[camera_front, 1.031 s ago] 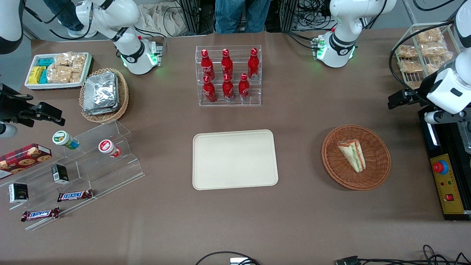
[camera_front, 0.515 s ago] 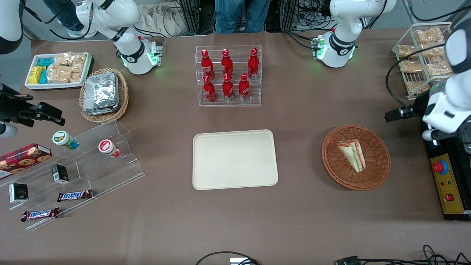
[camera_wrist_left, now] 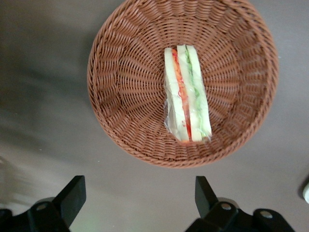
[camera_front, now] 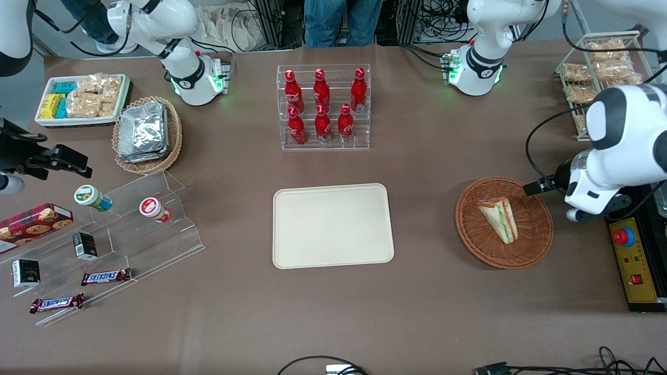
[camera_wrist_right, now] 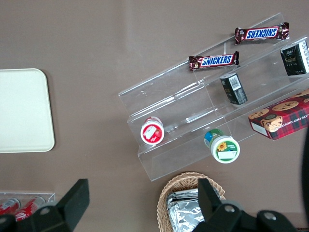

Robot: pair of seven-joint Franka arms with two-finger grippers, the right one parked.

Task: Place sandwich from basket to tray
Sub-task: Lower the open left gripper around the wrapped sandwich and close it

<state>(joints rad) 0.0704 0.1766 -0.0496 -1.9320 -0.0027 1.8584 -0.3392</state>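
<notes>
The tray [camera_front: 333,225] lies flat at table centre. The basket [camera_front: 531,245] sits toward the working arm's end, holding 1 sandwich [camera_wrist_left: 187,94]. The gripper [camera_wrist_left: 136,199] hovers above the basket's rim, fingers [camera_wrist_left: 73,194] spread apart, grasping nothing.

My left arm [camera_front: 620,140] wears glossy white shells with dark joint bands and a black cable looping off it; my gripper [camera_wrist_left: 137,205] has two black wedge fingers, spread wide, over the table.
</notes>
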